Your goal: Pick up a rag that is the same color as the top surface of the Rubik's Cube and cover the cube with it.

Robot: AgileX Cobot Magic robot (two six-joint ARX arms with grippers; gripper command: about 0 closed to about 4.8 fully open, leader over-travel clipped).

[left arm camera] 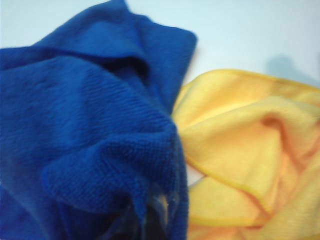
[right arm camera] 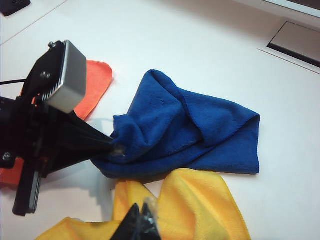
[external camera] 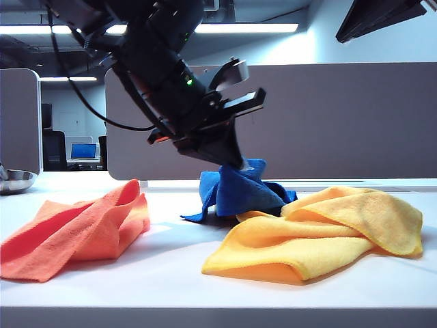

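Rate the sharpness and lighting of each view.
Exterior view: backlit by ceiling strips, left gripper dark above the blue rag. Left wrist view: soft, rag blurred close-up. Right wrist view: evenly lit, right gripper blurred at the edge.

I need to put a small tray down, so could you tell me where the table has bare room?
Bare table shows in front between the orange cloth and the yellow cloth, and in the right wrist view beyond the blue rag. It is crowded where the left claw, shut on the rag, meets the yellow cloth; the right claw hovers there.
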